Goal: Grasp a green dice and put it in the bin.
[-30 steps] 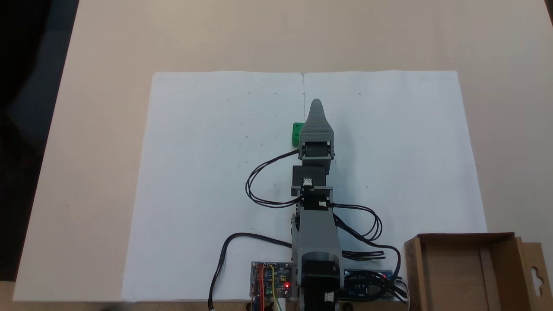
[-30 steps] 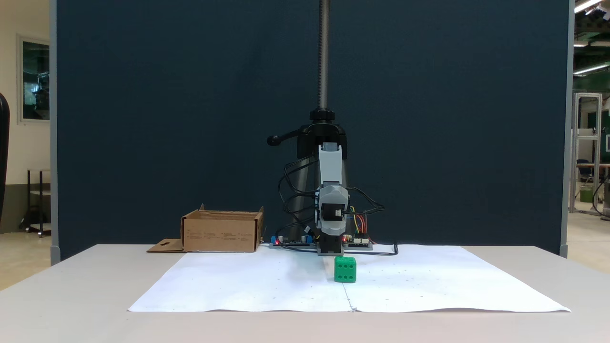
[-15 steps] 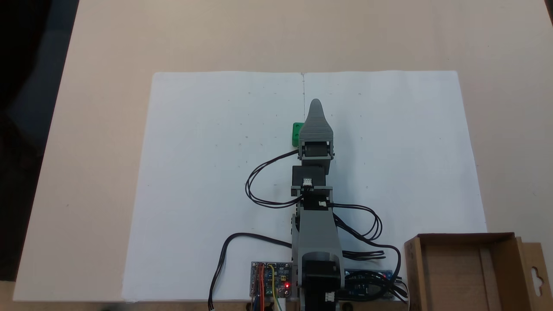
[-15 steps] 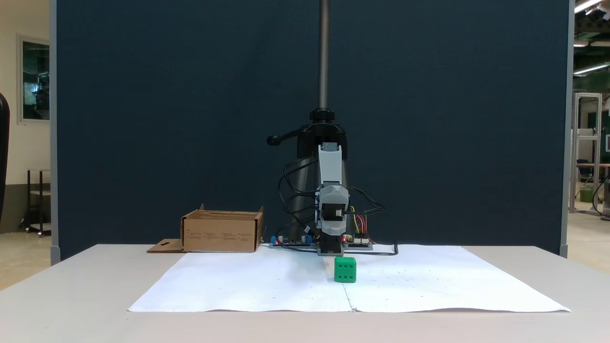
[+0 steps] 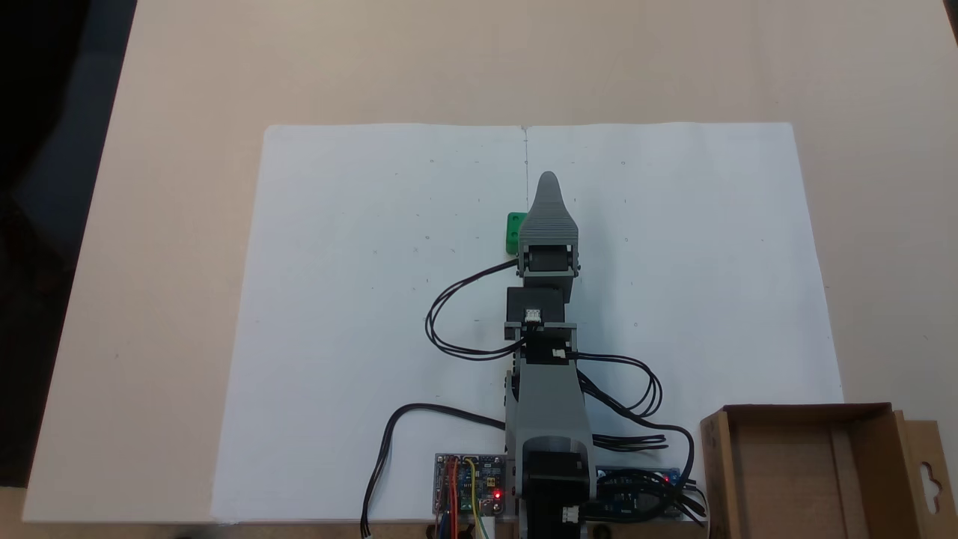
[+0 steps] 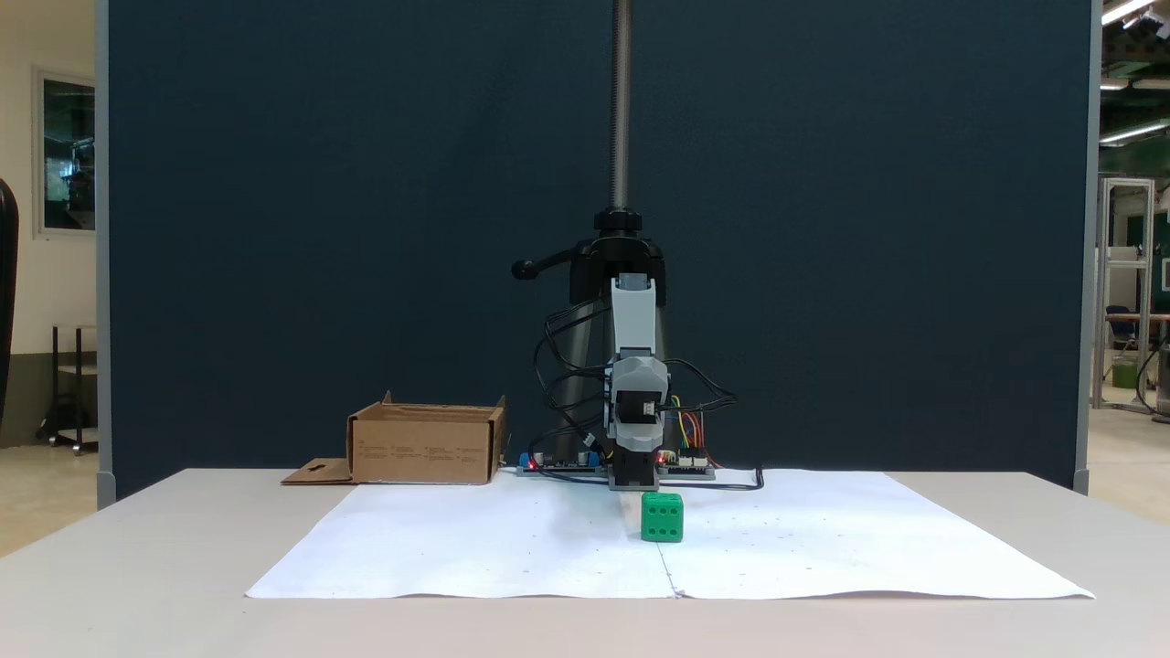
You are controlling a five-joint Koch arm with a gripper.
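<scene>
The green dice (image 6: pixel 662 517) is seen resting on a white paper sheet (image 5: pixel 359 314) spread over the beige table (image 5: pixel 187 75). In the fixed view from the front it stands near the sheet's centre crease, with a six-pip face turned toward the camera. In the fixed view from above, the green dice (image 5: pixel 513 230) is partly covered by the arm, and only its left part shows at the left edge of the grey hand (image 5: pixel 548 183).

The arm is stretched out from its base along the middle of the sheet, and the hand is held above the paper, apart from the dice as judged from the front view, where the hand (image 6: pixel 634 475) appears above the dice and well clear of the table. From above a single tapered grey tip is presented, and from the front the hand is foreshortened, so it cannot be told whether the hand's two parts are apart or together. Nothing is seen held in it.

The bin (image 5: pixel 793 471), an open brown cardboard box, is placed at the lower right corner in the view from above, well apart from the dice; its flap with a hang-hole cutout lies at its right side. In the front view the bin (image 6: pixel 425 445) stands at the left, beside the arm's base. Black cables (image 5: pixel 449 322) are looped from the arm, and circuit boards (image 5: pixel 468 483) with red lights are seen at the base.
</scene>
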